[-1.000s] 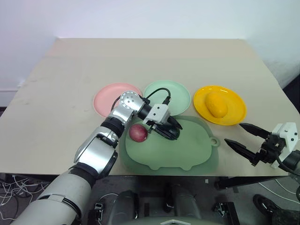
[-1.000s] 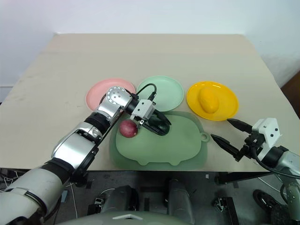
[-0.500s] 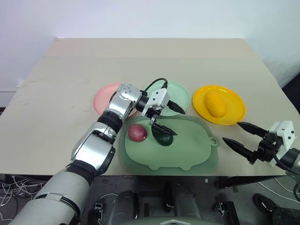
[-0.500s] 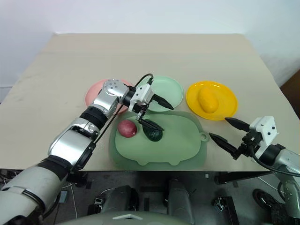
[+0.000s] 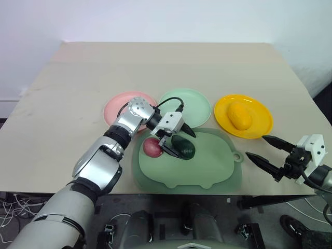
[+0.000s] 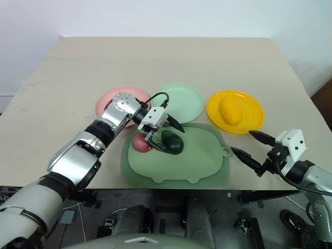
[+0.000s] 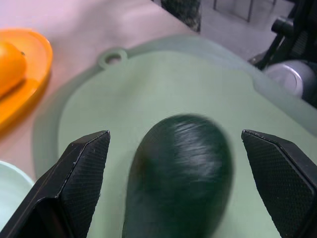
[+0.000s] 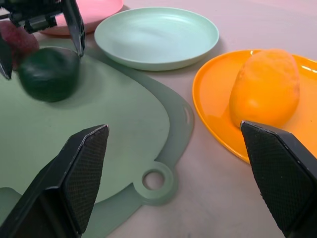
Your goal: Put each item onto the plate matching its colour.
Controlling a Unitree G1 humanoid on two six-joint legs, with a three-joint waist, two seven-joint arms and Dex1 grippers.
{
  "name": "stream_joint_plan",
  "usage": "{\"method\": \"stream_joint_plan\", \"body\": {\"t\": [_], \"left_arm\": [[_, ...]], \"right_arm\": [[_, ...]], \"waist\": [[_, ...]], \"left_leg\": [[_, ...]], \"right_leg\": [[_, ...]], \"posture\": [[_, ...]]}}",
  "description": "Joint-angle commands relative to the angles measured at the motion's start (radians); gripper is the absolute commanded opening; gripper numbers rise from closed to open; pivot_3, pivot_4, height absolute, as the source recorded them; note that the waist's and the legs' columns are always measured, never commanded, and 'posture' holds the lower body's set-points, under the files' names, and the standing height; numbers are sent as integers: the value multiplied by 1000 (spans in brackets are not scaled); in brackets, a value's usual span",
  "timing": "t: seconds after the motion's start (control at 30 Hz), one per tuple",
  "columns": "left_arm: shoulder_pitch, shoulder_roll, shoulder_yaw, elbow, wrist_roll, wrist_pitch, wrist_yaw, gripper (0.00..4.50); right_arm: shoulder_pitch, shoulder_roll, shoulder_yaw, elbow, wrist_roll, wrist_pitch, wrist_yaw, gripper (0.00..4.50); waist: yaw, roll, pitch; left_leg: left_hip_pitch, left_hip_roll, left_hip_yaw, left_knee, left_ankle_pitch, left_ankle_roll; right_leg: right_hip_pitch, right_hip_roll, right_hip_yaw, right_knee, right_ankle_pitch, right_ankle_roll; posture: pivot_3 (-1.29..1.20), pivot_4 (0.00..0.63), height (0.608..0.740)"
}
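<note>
avocado (image 5: 183,147) lies on cutting board (image 5: 207,171) near its far-left edge, long axis running left-far to right-near. l gripper (image 5: 174,142) spread wide astride it, not pinching. r gripper (image 5: 267,150) spread, empty, over table's right-near part.

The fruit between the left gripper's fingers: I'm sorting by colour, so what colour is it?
Dark green avocado, best seen in the left wrist view.

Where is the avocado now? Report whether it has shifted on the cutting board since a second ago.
Yes. The avocado has shifted slightly toward the ring-handle end of the cutting board, away from the reddish-purple fruit.
</note>
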Motion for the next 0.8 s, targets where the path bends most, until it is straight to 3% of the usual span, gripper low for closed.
{"method": "stream_joint_plan", "body": {"t": [0.03,0.37,0.57,0.8], "left_arm": [[-12,-8,28,32,40,-37,-3,4460],[-11,-35,61,71,100,-72,-3,4460],[-20,-43,95,75,104,-67,-3,3175],[-80,-58,189,87,84,10,4,3176]], "right_arm": [[7,5,-19,-28,6,-8,-8,4500],[27,6,-23,-39,9,-11,-23,4500],[54,-13,-12,-31,-24,-46,16,4500],[97,-29,-28,-26,-33,-114,126,4500]], "waist": [[0,0,0],[0,0,0],[0,0,0],[0,-1,0]], "left_leg": [[0,0,0,0,0,0],[0,0,0,0,0,0],[0,0,0,0,0,0],[0,0,0,0,0,0]], "right_leg": [[0,0,0,0,0,0],[0,0,0,0,0,0],[0,0,0,0,0,0],[0,0,0,0,0,0]], "posture": [[0,150,737],[0,150,737],[0,150,737],[0,150,737]]}}
